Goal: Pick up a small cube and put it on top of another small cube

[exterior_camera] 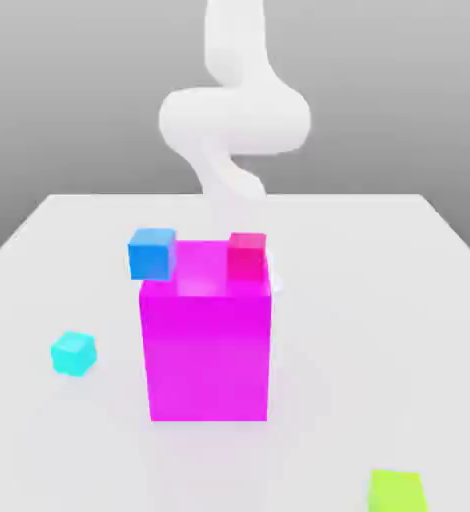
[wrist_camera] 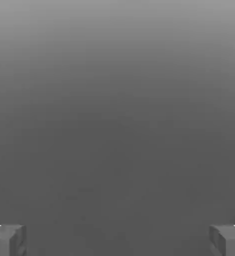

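The small lime-green cube (exterior_camera: 397,491) lies on the white table near its front edge, at the exterior view's right. The small light cyan cube (exterior_camera: 73,353) sits on the table at the exterior view's left, beside the big magenta block (exterior_camera: 207,345). The two cubes are far apart, with the block between them. My white arm (exterior_camera: 234,120) stands on the far side of the table, behind the block. In the hand view my gripper (wrist_camera: 117,241) is open: its grey fingertips (wrist_camera: 7,240) stand wide apart with nothing between them, facing a plain grey background.
The tall magenta block stands in the middle of the table (exterior_camera: 379,300). A darker blue cube (exterior_camera: 151,253) and a pink-red cube (exterior_camera: 246,256) sit on top of it, close to where the arm stands.
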Robot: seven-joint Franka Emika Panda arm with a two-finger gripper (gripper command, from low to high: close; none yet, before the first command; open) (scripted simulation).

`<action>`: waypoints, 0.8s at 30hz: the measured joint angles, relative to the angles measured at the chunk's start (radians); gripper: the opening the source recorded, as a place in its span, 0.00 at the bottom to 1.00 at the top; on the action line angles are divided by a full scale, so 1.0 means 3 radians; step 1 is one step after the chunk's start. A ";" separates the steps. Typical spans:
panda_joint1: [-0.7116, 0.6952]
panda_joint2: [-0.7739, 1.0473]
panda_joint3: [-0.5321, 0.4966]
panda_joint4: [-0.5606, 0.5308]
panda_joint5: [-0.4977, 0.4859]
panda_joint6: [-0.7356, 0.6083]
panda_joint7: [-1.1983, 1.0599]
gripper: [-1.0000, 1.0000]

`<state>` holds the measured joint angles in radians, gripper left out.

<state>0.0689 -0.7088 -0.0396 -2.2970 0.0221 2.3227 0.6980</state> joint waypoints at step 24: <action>0.1155 0.2882 -0.0263 0.0085 0.0631 0.0760 -0.3212 0.50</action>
<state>0.4154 0.1558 -0.1186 -2.2715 0.2114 2.5506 -0.2657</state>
